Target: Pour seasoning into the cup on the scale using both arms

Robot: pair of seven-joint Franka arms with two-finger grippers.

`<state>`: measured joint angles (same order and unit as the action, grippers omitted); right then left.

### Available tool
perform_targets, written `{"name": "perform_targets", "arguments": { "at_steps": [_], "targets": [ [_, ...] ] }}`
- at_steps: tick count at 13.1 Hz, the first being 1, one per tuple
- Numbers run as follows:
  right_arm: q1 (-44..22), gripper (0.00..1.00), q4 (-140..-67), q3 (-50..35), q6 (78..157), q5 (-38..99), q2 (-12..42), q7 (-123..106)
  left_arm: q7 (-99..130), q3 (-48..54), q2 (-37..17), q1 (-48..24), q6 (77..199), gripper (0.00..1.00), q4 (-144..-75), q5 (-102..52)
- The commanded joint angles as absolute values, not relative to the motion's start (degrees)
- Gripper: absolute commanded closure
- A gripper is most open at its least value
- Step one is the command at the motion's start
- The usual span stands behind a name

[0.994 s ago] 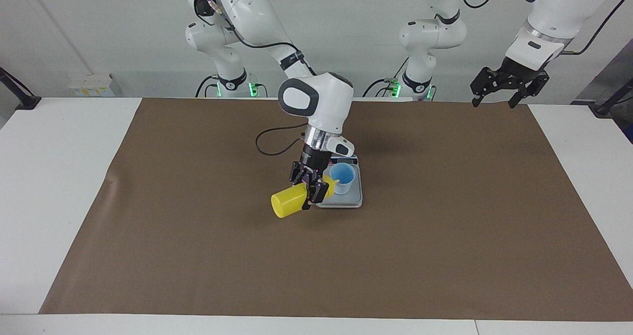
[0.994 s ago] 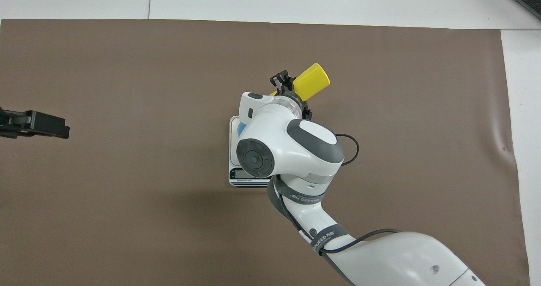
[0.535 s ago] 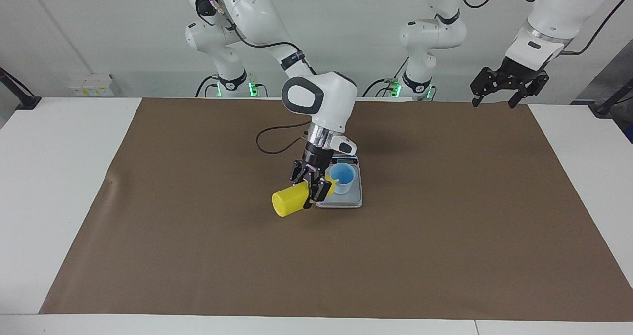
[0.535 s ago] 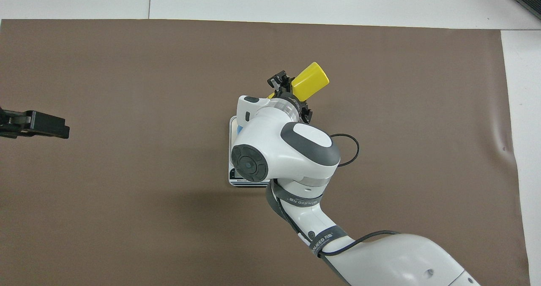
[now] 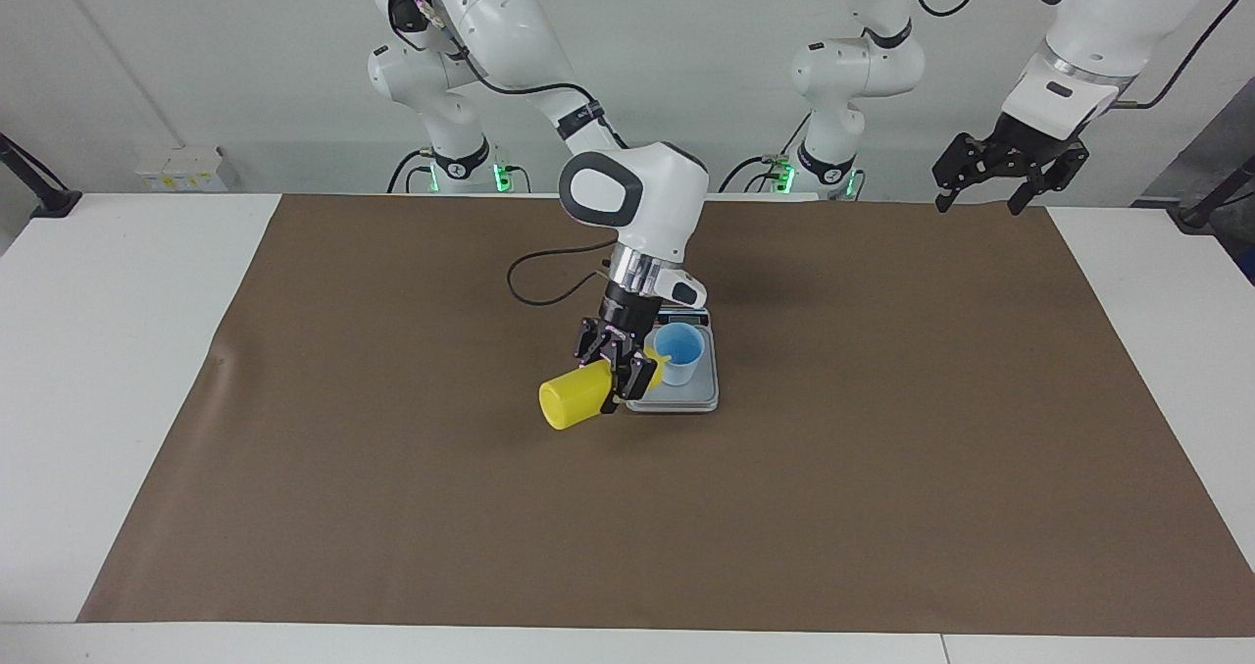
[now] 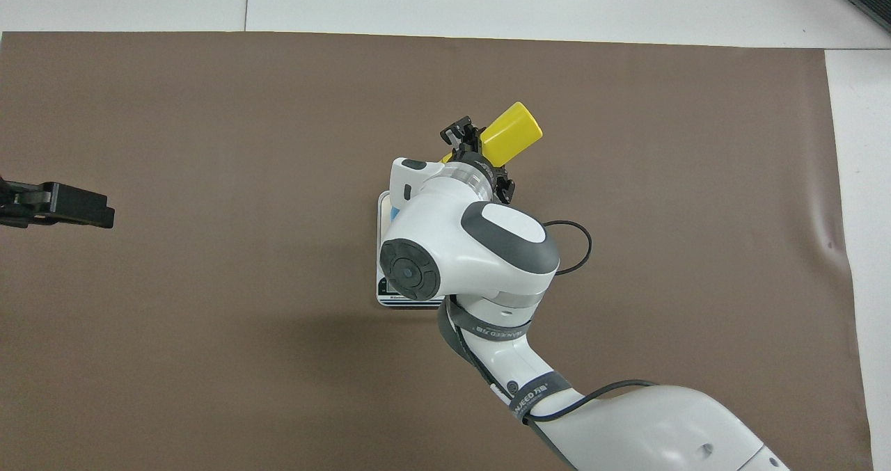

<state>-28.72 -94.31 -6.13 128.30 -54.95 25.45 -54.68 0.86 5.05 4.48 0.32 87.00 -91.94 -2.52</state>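
Tipping the bottle (image 5: pixel 572 401) nozzle-first toward the cup (image 5: pixel 679 351), the right gripper (image 5: pixel 618 374) is clamped on its upper body near the nozzle, the bottle's base out over the mat. The bottle is yellow, likely light and squeezable, so a grip there suits. The pale blue cup stands on the scale (image 5: pixel 704 394). The left gripper (image 5: pixel 998 178) waits, fingers spread, at its table end.

right gripper (image 5: pixel 620 375) clamping tipped yellow bottle (image 5: pixel 574 401), nozzle over blue cup (image 5: pixel 678 353) on scale (image 5: pixel 701 396)
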Motion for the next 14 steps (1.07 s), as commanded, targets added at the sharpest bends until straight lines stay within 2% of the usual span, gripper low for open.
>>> {"name": "perform_targets", "arguments": {
  "at_steps": [1, 5, 8, 11, 14],
  "targets": [
    [-29.27, 1.0, -93.25, -6.15, 126.83, -56.95, 25.75, -54.32, 0.79, 4.83, 5.63, 0.18, 86.48, 0.0, -92.99, -1.49],
    [-29.44, 1.0, -93.43, -6.41, 126.47, -56.78, 25.32, -53.88, 0.79, 4.83, 5.71, 0.18, 86.48, 0.0, -92.99, -1.49],
    [-28.66, 1.0, -95.09, -6.5, 127.35, -55.64, 22.95, -53.7, 0.79, 4.83, 5.71, 0.18, 86.48, 0.0, -93.08, -1.49],
    [-27.26, 1.0, -96.06, -6.5, 127.62, -48.28, 20.58, -52.13, 0.79, 4.83, 5.71, 0.18, 86.48, 0.0, -92.99, -1.49],
    [-23.92, 1.0, -99.92, -6.5, 132.09, -40.71, 17.15, -49.05, 0.79, 4.83, 5.71, 0.18, 86.48, 0.0, -92.99, -1.49]
  ]
}}
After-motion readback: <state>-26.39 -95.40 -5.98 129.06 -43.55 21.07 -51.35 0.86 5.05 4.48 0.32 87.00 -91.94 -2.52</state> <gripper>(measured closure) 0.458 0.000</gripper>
